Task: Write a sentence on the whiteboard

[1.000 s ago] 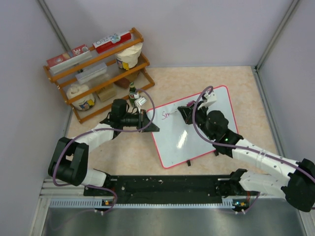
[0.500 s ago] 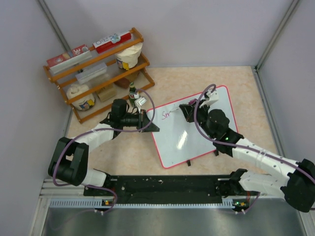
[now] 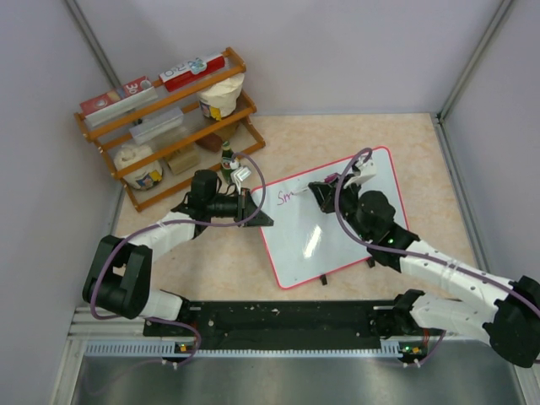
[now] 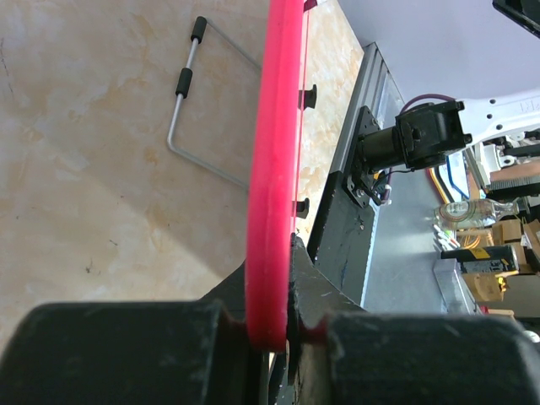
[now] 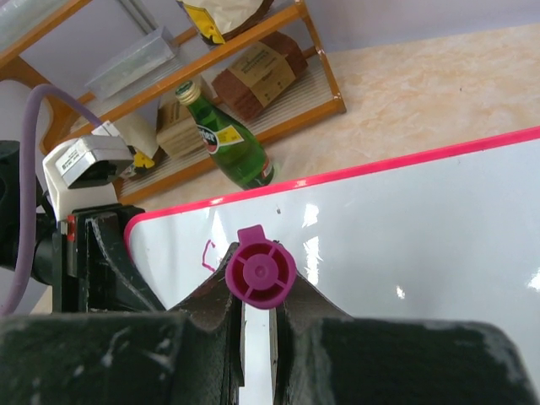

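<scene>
Marker (image 5: pixel 260 272) clamped in right end effector (image 5: pixel 257 327), left end effector (image 4: pixel 272 327) clamps whiteboard (image 4: pixel 270 169) edge; I'd keep pressure light, baseline level.

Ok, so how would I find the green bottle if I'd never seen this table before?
Look for the orange wooden rack at the back left of the table. Go to the right end of its lowest level, close to the far corner of the whiteboard; the green bottle is there. It is the only green glass thing, next to a brown packet.
</scene>
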`<state>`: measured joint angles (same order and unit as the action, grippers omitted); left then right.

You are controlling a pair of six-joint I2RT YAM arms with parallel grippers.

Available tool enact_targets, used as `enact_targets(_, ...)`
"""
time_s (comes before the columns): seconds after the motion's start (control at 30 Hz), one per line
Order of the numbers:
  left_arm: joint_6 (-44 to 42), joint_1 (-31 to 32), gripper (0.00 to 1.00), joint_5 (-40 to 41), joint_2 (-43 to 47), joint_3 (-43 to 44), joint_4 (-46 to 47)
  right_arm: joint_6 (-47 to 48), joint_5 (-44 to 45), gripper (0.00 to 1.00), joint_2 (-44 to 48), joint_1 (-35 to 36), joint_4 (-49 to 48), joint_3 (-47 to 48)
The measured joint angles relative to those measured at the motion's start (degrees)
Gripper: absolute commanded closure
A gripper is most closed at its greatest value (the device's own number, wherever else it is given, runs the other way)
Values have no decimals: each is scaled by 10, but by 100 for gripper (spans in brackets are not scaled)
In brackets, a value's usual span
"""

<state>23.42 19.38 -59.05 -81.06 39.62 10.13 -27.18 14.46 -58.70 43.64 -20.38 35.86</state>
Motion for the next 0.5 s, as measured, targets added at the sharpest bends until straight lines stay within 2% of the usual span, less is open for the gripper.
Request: enact_targets(0.5,0,0,100,1,0,0,-1,-15,-19,100,22,-1,1,-29)
